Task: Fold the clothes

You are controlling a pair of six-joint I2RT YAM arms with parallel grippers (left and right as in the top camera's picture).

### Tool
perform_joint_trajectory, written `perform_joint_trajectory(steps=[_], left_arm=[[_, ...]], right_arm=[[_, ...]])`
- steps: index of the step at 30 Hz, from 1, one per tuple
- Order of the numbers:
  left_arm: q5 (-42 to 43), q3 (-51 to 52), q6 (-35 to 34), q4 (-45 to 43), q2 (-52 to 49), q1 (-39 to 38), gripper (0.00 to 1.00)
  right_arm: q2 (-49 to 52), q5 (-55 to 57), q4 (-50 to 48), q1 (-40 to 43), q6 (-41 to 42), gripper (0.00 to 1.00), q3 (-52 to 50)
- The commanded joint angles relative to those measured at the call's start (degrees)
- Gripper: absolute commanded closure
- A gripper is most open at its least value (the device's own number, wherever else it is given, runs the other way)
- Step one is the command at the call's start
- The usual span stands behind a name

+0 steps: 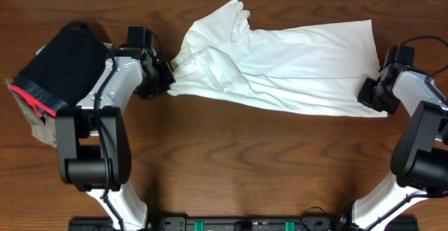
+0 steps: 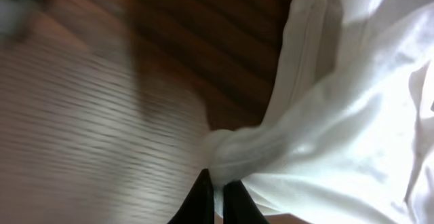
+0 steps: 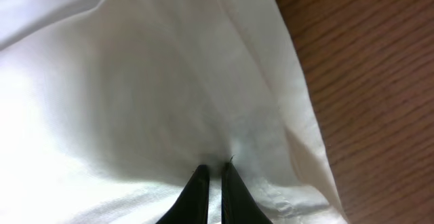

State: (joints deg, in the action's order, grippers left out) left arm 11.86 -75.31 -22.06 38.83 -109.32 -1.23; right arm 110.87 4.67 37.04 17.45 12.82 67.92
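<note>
The clothes, a white T-shirt (image 1: 280, 63), lie crumpled across the back middle of the wooden table; no print shows. My left gripper (image 1: 170, 75) is at the shirt's left end, shut on a bunched fold of the clothes (image 2: 237, 153) that runs between its dark fingertips (image 2: 198, 200). My right gripper (image 1: 369, 91) is at the shirt's lower right corner, shut on the cloth (image 3: 169, 102), which puckers at its fingertips (image 3: 234, 190). The left wrist view is blurred by motion.
A folded black garment with a red band (image 1: 59, 66) lies on a tan one (image 1: 38, 126) at the far left, just behind my left arm. Bare wooden table (image 1: 245, 161) stretches in front of the shirt.
</note>
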Motion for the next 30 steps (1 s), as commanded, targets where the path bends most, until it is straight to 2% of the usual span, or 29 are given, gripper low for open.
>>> perform_joint_trajectory(steps=[1, 16, 26, 30], left_arm=[[-8.70, -1.55, 4.74, 1.68, 2.60, 0.68, 0.94], [-8.48, -1.53, 4.68, 19.67, 2.60, 0.24, 0.94], [-8.52, -1.53, 6.43, 26.32, 2.60, 0.26, 0.93], [-8.52, -1.53, 6.86, 29.18, 2.60, 0.26, 0.83]], right_arm=[[3.56, 0.04, 1.07, -0.22, 0.00, 0.92, -1.86], [3.56, 0.00, 1.86, -0.22, -0.02, 0.92, -1.86], [3.56, -0.35, 5.03, -0.22, 0.00, 0.92, -1.86], [3.56, -0.39, 6.49, -0.22, 0.02, 0.91, -1.84]])
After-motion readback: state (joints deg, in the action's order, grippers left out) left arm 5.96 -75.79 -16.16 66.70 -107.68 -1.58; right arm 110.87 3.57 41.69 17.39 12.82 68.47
